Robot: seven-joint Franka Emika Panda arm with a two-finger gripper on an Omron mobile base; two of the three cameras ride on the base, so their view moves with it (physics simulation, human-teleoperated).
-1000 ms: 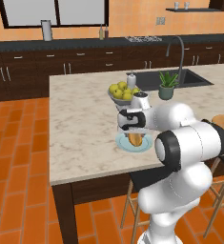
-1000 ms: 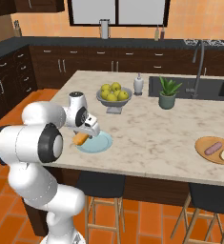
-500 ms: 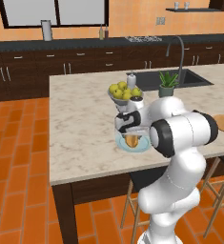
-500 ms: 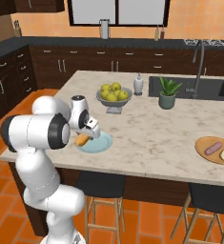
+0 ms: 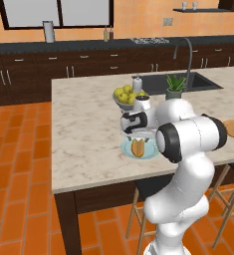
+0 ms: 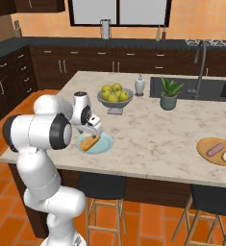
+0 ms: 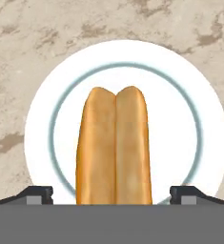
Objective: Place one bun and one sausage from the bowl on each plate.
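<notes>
On the pale blue round plate [image 7: 37, 119] the golden split bun [image 7: 114, 147] now lies free, my gripper [image 7: 111, 194] just spread wide, so sausage next.

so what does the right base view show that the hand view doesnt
Right base view alone: the tan-orange plate near the counter's right end with a sausage and a bun on it, the grey bowl of apples, a potted plant and the sink. Hand view alone: the bun's centre split and the ring on the pale blue plate, seen from straight above. Both: that bun lying on the pale blue plate, the open gripper above it.
</notes>
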